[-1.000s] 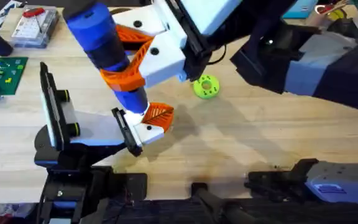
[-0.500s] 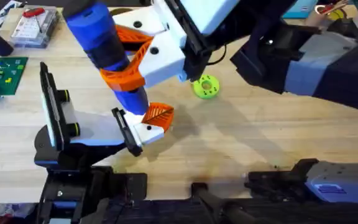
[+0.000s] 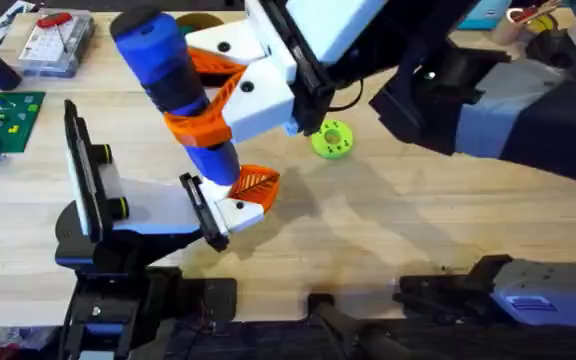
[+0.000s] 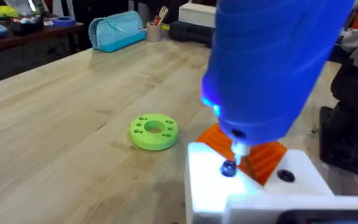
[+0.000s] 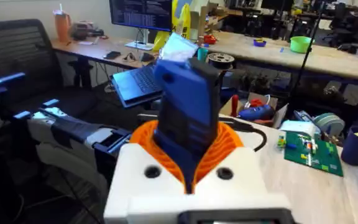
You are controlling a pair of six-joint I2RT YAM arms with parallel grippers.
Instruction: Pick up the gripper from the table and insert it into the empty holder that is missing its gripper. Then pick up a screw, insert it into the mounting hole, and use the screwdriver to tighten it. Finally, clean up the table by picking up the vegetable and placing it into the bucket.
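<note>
Overhead, the right gripper (image 3: pixel 203 110) reaches in from the upper right of the frame, its orange ribbed fingers closed around the blue electric screwdriver (image 3: pixel 173 80). The screwdriver's long axis slants from the upper left down toward frame centre, tip lowest. The tip sits directly over the small white-and-orange gripper (image 3: pixel 248 195), which is seated at the end of the black holder (image 3: pixel 200 210) just left of centre on the left arm, above the wooden table (image 3: pixel 388 220). In the left wrist view the thin metal tip (image 4: pixel 236 152) meets a dark screw head (image 4: pixel 229 168) on the white block; that alignment is what tightening depends on. The left gripper is shut.

A lime-green disc (image 3: pixel 331 140) lies just right of the screwdriver. A clear parts box (image 3: pixel 56 40) at upper left holds small items, including a red-handled tool. An orange-yellow bucket rim (image 3: pixel 200 20) peeks out behind the right gripper; its contents are hidden.
</note>
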